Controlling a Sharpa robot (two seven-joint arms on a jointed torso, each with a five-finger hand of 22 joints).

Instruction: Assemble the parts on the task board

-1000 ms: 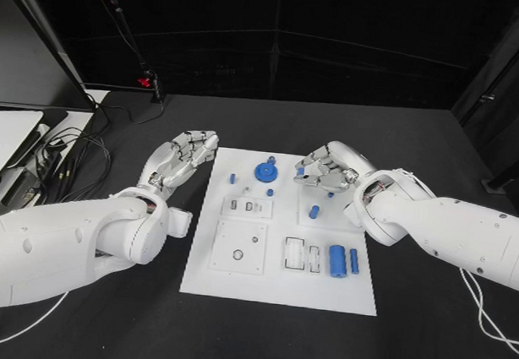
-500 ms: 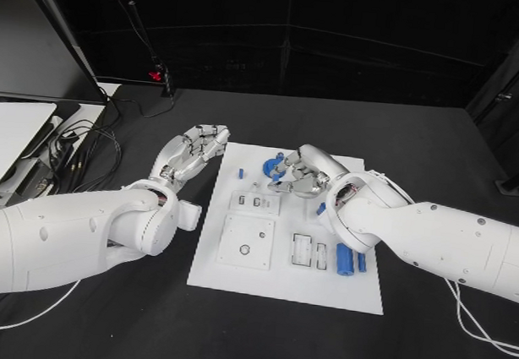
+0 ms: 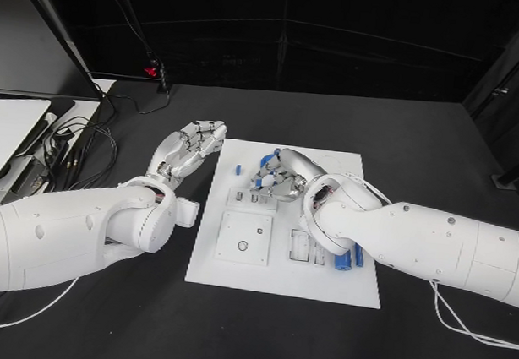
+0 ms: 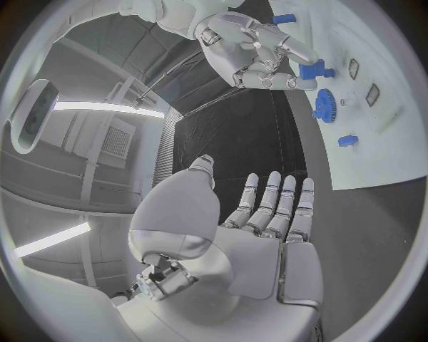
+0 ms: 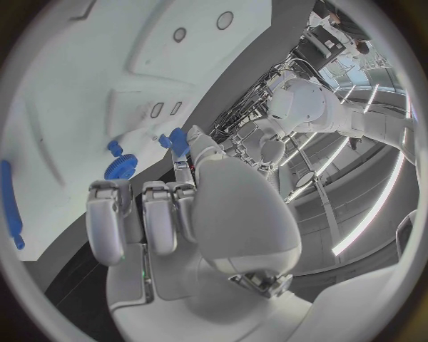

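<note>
On your black table (image 3: 100, 318) the white task board (image 3: 324, 283) lies centred. Your left hand (image 3: 189, 152) hovers flat and empty, fingers spread, just left of it. Your right hand (image 3: 282, 175) pinches a small blue part (image 4: 312, 70) over the board's far end; the left wrist view shows a blue gear (image 4: 324, 105) beside it.

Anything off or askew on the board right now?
Nothing stands out. The task board lies flat on the table, blue parts resting on it. The right hand pinches a small blue part above the board's far end; the left hand hovers open beside it.
</note>
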